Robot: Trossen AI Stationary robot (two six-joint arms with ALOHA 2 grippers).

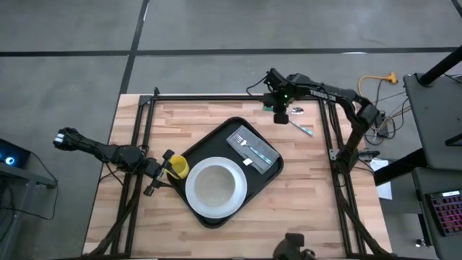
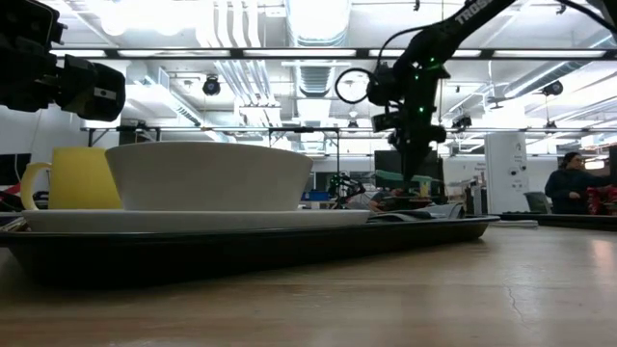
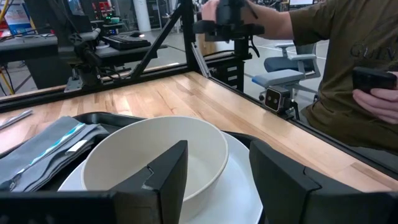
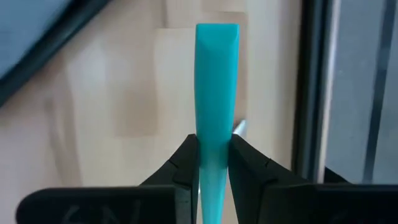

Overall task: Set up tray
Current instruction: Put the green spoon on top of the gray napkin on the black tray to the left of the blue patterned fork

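The right gripper (image 4: 213, 163) is clamped on the flat teal plastic utensil handle (image 4: 216, 81), pinching it near one end so that most of its length projects past the fingertips; this hold, it is judged, leaves the free end clear for setting down. In the high view this gripper (image 1: 280, 115) sits near the table's far edge, apart from the large flat black rectangular tray (image 1: 268, 172). The tray lies at mid-table and already carries a round white plate (image 1: 195, 202) with a white bowl (image 1: 216, 185), plus a grey folded napkin (image 1: 266, 157) bearing cutlery. The left gripper (image 1: 160, 173) waits at the tray's left edge beside the yellow mug (image 1: 178, 167), fingers parted and empty.
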